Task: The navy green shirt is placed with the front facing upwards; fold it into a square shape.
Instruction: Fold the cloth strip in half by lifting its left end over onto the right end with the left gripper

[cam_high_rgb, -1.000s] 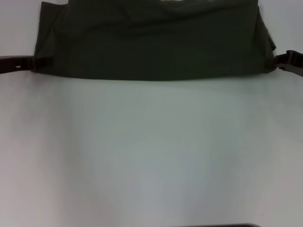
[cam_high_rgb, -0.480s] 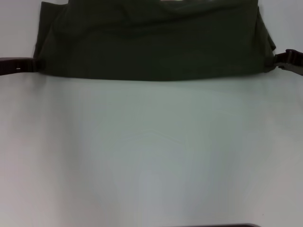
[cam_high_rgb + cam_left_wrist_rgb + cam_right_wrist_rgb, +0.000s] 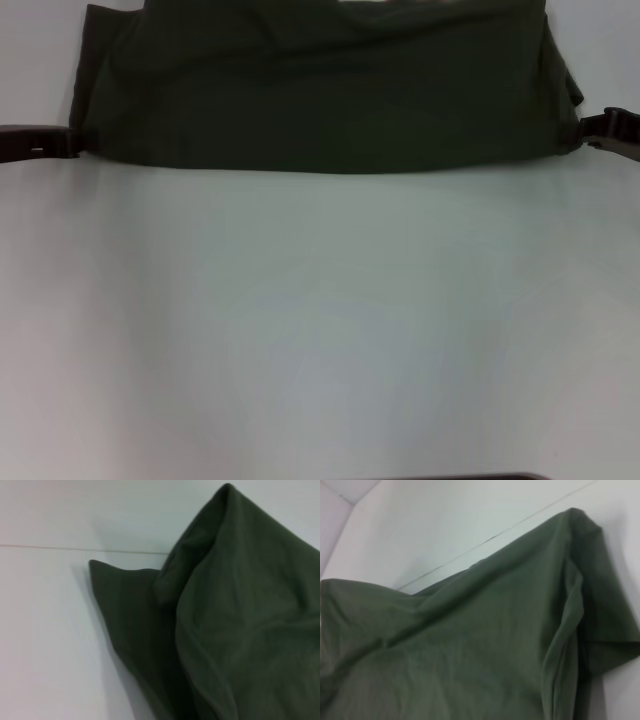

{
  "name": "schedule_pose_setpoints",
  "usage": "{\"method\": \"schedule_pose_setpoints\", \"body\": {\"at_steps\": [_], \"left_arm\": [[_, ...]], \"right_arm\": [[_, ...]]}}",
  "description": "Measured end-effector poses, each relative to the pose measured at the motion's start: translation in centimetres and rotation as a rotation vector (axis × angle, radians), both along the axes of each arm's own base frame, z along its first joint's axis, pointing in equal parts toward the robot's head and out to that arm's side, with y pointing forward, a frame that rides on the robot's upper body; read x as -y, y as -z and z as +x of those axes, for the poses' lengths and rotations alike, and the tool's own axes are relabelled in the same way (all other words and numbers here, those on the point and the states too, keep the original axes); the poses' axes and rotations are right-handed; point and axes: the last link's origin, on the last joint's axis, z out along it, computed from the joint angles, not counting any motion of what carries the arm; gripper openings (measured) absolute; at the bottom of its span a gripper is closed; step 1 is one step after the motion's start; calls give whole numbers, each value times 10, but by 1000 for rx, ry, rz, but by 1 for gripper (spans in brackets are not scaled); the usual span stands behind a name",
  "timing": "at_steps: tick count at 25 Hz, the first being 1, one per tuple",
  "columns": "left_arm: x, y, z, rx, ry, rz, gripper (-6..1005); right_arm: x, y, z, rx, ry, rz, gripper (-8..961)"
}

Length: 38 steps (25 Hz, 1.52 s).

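The navy green shirt [image 3: 320,90] lies folded across the far side of the white table [image 3: 320,320], with its near edge running straight from side to side. No lettering or collar shows. My left gripper [image 3: 70,142] is closed on the shirt's near left corner. My right gripper [image 3: 590,132] is at the shirt's near right corner, touching or almost touching the cloth. The left wrist view shows a layered, rumpled corner of the shirt [image 3: 240,630]. In the right wrist view a sleeve end and creased cloth of the shirt [image 3: 470,645] fill most of the picture.
The white table stretches bare from the shirt's near edge to the front. A thin dark strip [image 3: 470,477] shows at the front edge. A seam line in the table surface [image 3: 530,520] runs behind the shirt.
My left gripper has closed on the shirt's corner. The shirt's near edge has settled slightly toward me. The right gripper has hardly moved.
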Motion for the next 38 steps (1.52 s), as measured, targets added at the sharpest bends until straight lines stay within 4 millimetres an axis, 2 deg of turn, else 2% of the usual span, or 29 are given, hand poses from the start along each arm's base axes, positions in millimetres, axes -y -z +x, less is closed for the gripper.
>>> {"method": "schedule_pose_setpoints", "body": {"at_steps": [6,18,29,38], "left_arm": [[10,-16,-2,32,10,5,20],[35,-35,-9,62,29,-36,20],[74,-48,-3,136,96,-160,21],[111,-55,-15,214,77,-195,21]], "right_arm": [[12,-1,0,-29,-60,-8,21],[48,-2,3,-115,-139,-71,22],[93,-3,10,-193,-188,-124,22],[124,-9,22,-210,-168,-129,21]]}}
